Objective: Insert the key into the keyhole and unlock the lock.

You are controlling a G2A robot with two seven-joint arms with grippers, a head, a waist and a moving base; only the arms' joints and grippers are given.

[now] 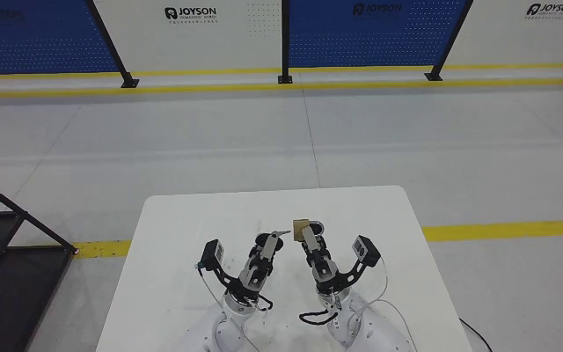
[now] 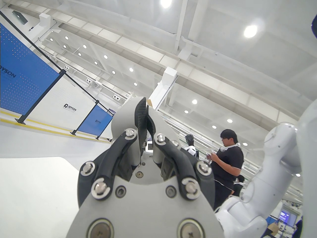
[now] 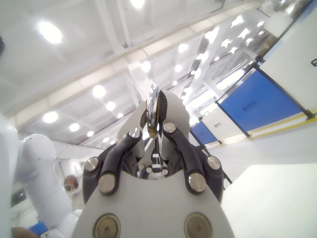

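Note:
Both arms are raised above the white table (image 1: 176, 255), with their grippers tilted up and close to each other. My left gripper (image 1: 269, 241) (image 2: 145, 111) is shut on a thin silver key (image 1: 281, 234) whose blade points toward the lock. My right gripper (image 1: 312, 238) (image 3: 155, 105) is shut on a small brass padlock (image 1: 302, 230) (image 3: 151, 115). In the right wrist view the padlock appears edge-on, with a silver part on top. A small gap separates the key tip from the lock. I cannot make out the keyhole.
Nothing else lies on the table around the arms. Blue and white barrier panels (image 1: 369, 31) stand far behind, past yellow floor lines. A dark rack (image 1: 22, 264) stands on the floor at the table's left.

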